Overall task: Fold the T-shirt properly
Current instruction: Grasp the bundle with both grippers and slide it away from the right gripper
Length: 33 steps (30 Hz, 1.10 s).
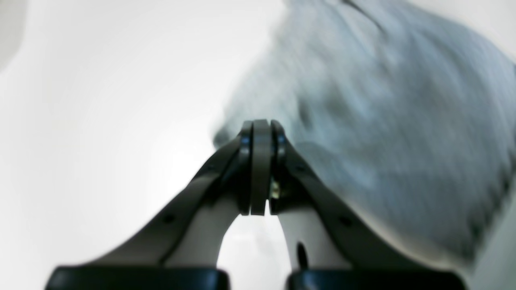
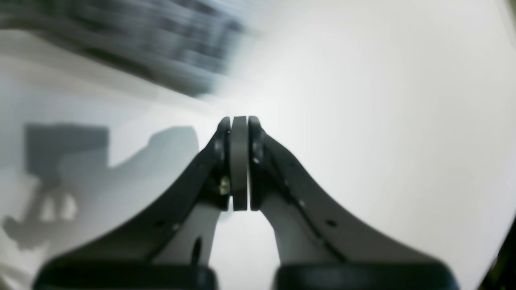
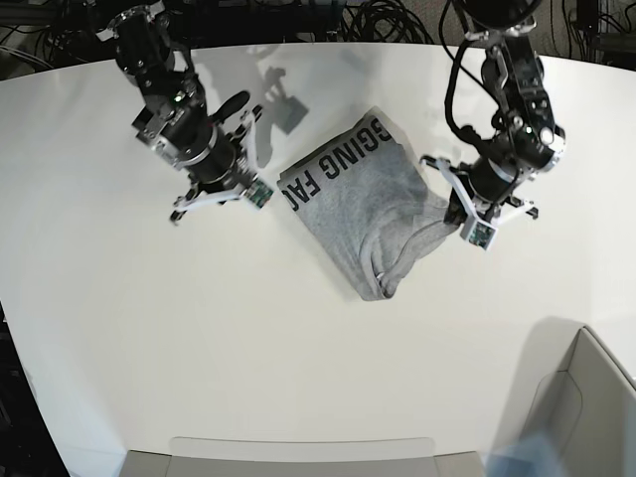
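Both pincers pressed shut, empty; left pincer (image 1: 261, 125) at the rumpled heather-grey cotton T-shirt's (image 3: 363, 204) edge, right pincer (image 2: 238, 121) apart over bare white tabletop (image 3: 199, 328).

Overhead base, close wrists (T-shirt (image 3: 363, 204) shared)

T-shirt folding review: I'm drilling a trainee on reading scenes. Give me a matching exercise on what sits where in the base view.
Things:
1. T-shirt
2. left gripper
3. right gripper
4. table

Descriptions:
A. white, under everything
B. shut, at the shirt's right edge
C. grey, black lettering showing
D. shut, left of the shirt, over bare table

Pairs: 1-C, 2-B, 3-D, 4-A
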Each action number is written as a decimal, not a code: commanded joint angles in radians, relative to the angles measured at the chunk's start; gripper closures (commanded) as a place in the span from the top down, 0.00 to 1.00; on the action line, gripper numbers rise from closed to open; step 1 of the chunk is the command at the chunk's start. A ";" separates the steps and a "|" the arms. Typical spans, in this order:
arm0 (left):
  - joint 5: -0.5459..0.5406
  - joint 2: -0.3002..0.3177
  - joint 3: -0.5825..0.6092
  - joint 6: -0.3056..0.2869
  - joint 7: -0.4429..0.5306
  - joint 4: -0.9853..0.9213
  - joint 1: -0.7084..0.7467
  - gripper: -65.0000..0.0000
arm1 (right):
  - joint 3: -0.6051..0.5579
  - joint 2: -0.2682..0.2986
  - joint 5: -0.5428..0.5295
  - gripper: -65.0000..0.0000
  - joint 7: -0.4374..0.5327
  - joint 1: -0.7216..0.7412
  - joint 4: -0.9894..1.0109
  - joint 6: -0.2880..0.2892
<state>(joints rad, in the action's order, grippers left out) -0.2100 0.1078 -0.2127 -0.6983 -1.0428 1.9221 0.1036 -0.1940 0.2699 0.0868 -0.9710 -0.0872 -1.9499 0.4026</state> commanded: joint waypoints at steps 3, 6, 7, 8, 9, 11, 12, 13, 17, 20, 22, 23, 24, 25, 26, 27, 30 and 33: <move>-0.009 0.003 0.069 0.000 -0.011 0.067 0.064 0.00 | 0.066 -0.041 -0.011 0.00 0.022 0.085 0.056 0.003; -0.009 0.003 0.190 0.000 -0.011 0.083 0.137 0.00 | 0.070 -0.051 -0.011 0.00 0.022 0.155 0.177 0.003; -0.009 0.003 0.247 0.000 -0.009 0.083 0.149 0.00 | 0.070 -0.059 -0.011 0.00 0.024 0.178 0.226 0.002; -0.009 0.003 0.287 0.000 -0.008 0.083 0.158 0.00 | 0.070 -0.070 -0.011 0.00 0.024 0.194 0.261 0.002; -0.009 0.003 0.327 0.000 -0.008 0.083 0.164 0.00 | 0.070 -0.082 -0.011 0.00 0.027 0.212 0.300 0.002; -0.009 0.003 0.381 0.000 -0.008 0.083 0.166 0.00 | 0.070 -0.108 -0.011 0.00 0.056 0.223 0.356 0.002; -0.009 0.003 0.408 0.000 -0.008 0.083 0.166 0.00 | 0.069 -0.119 -0.011 0.00 0.083 0.223 0.383 0.002; -0.009 0.003 0.431 0.000 -0.008 0.083 0.166 0.00 | 0.069 -0.131 -0.011 0.00 0.103 0.223 0.403 0.002; -0.003 0.005 0.482 0.000 -0.008 0.078 0.163 0.00 | 0.044 -0.149 -0.009 0.00 0.133 0.217 0.458 0.002; -0.001 0.005 0.459 0.000 -0.008 0.056 0.161 0.00 | -0.051 -0.142 -0.009 0.00 0.136 0.200 0.459 0.002; 0.001 0.005 0.411 0.000 -0.008 0.026 0.158 0.00 | -0.100 -0.139 -0.009 0.00 0.136 0.185 0.447 0.002; 0.001 0.005 0.384 0.000 -0.006 0.010 0.153 0.00 | -0.117 -0.137 -0.009 0.00 0.136 0.177 0.439 0.002; 0.001 0.005 0.356 0.000 -0.006 -0.008 0.138 0.00 | -0.132 -0.137 -0.009 0.00 0.136 0.168 0.435 0.002; 0.001 0.005 0.321 0.000 -0.006 -0.031 0.114 0.00 | -0.150 -0.140 -0.009 0.00 0.136 0.159 0.427 0.002; 0.001 0.005 0.281 0.000 -0.006 -0.060 0.092 0.00 | -0.167 -0.140 -0.009 0.00 0.136 0.151 0.416 0.002; 0.001 0.005 0.247 0.000 -0.004 -0.086 0.074 0.00 | -0.186 -0.142 -0.009 0.00 0.137 0.143 0.407 0.002; -0.004 0.005 0.158 0.000 -0.004 -0.120 0.032 0.00 | -0.230 -0.142 -0.009 0.00 0.136 0.125 0.366 0.002; -0.006 0.005 0.103 0.000 -0.012 -0.057 0.031 0.00 | -0.203 -0.136 -0.005 0.00 0.128 0.091 0.289 0.002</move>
<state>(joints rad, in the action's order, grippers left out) -0.2031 0.1135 -0.1078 -0.6960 -1.0733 1.8397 0.1421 -0.4107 0.1318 0.0757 -0.8555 -0.0158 -1.6352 0.4011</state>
